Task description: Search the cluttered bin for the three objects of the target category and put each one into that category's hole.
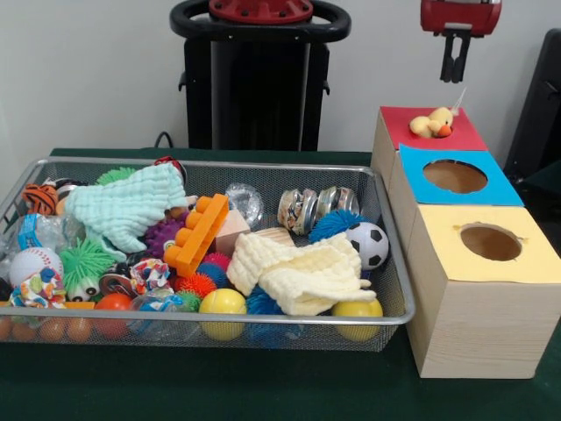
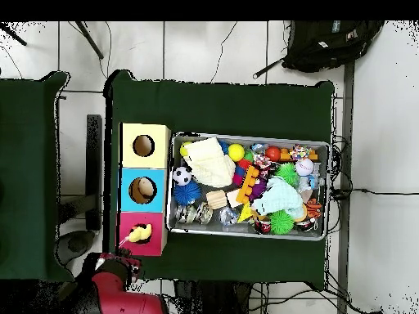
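1. Green cloth covers the tabletop [image 1: 219, 386], with a pale wall behind; we see the jaws [image 1: 456, 66] hanging above the red-topped box [image 1: 438, 132], pressed nearly together and holding nothing.
2. Just below them a duck [image 1: 434, 123], pale yellow with an orange beak, sits on the red top, at or over its hole, not dropped in. We judge this a delivery in hand, the release made.
3. Beside it stand the blue-topped box [image 1: 456, 180] and yellow-topped box [image 1: 486, 254], each with an open hole.
4. Farther out lies the bin [image 1: 390, 307], crowded with a soccer ball [image 1: 368, 244], cream cloth [image 1: 302, 272], mint cloth [image 1: 127, 206], orange block [image 1: 197, 235] and yellow balls [image 1: 222, 303].
5. We spot no other duck there; next we would likely nudge this one in, then search under the cloths.
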